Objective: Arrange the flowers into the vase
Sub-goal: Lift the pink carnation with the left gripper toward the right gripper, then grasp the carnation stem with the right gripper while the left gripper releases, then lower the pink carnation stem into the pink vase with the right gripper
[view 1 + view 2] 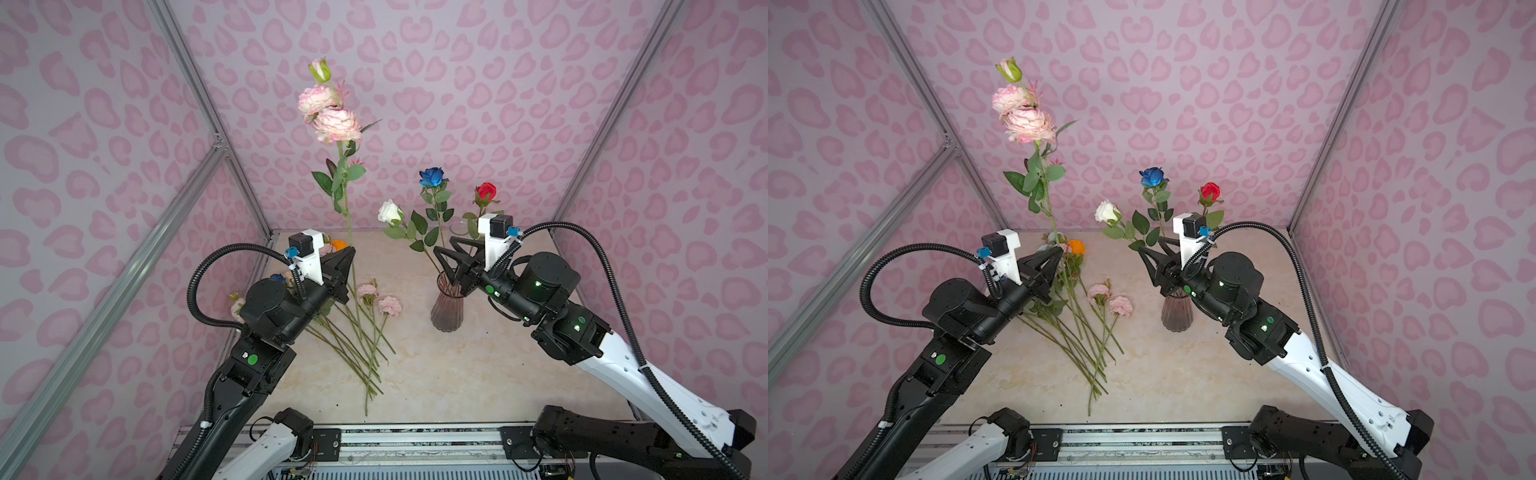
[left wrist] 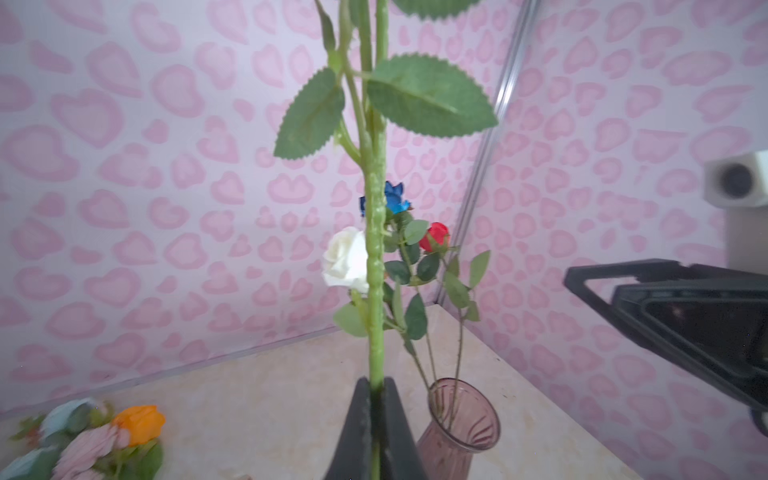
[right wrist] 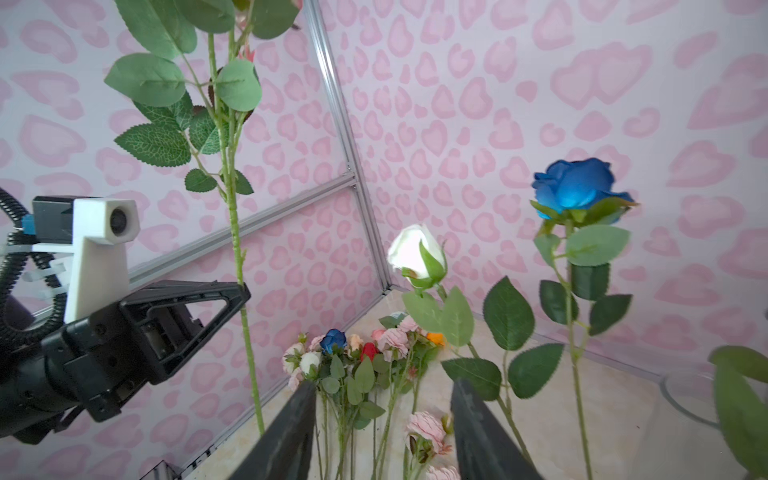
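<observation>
While the left fingers (image 2: pixel 357 428) are clenching the tall pink ruffled peony stem (image 2: pixel 375 291) upright over the tabletop's (image 1: pixel 457 374) loose flowers (image 1: pixel 389 306), probably lining it up for the ribbed smoky glass vase (image 1: pixel 446 309), the right fingers (image 3: pixel 291 432) are hanging parted near its rim, empty.

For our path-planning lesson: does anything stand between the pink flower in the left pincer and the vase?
Yes. The open right pincer hangs close by the mouth of the vase, and a white rose, a blue rose and a red rose already stand in it, the white one leaning towards the held pink flower.
</observation>
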